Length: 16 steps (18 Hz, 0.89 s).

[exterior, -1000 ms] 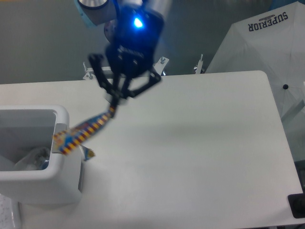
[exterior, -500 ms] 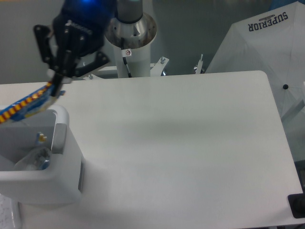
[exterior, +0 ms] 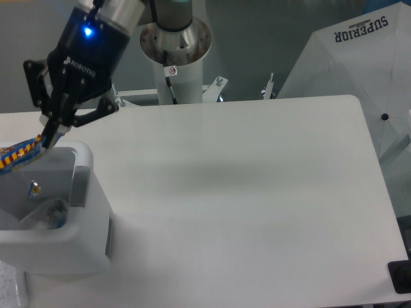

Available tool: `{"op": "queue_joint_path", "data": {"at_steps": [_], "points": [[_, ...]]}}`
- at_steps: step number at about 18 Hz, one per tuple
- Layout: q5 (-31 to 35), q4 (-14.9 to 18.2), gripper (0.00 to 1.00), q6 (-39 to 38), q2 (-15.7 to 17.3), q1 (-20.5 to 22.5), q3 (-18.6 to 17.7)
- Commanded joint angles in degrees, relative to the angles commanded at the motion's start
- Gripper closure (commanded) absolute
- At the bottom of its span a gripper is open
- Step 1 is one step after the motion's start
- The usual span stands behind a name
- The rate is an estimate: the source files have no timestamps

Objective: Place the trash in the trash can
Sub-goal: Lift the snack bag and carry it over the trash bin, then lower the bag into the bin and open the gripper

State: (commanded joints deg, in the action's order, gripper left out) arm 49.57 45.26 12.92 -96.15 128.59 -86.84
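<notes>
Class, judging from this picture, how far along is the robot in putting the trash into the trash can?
Done: some crumpled litter already lies inside the trash can. In hand: the gripper is shut on the striped snack bag, held over the can's opening. Left: letting the bag drop. No other litter shows on the table.

Black two-finger gripper (exterior: pixel 48 138) at upper left, angled down-left, fingers pinched together; blue light lit on its wrist.

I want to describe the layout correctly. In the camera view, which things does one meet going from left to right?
snack bag → trash can → gripper → robot base column → white cover marked SUPERIOR
</notes>
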Motion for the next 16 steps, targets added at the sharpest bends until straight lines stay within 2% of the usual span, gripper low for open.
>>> {"op": "queue_joint_path", "data": {"at_steps": [13, 16], "points": [[0.35, -0.09, 0.95, 0.62, -4.31, -0.79, 0.35], [0.35, -0.17, 0.91, 0.62, -4.4, -1.23, -0.17]]}}
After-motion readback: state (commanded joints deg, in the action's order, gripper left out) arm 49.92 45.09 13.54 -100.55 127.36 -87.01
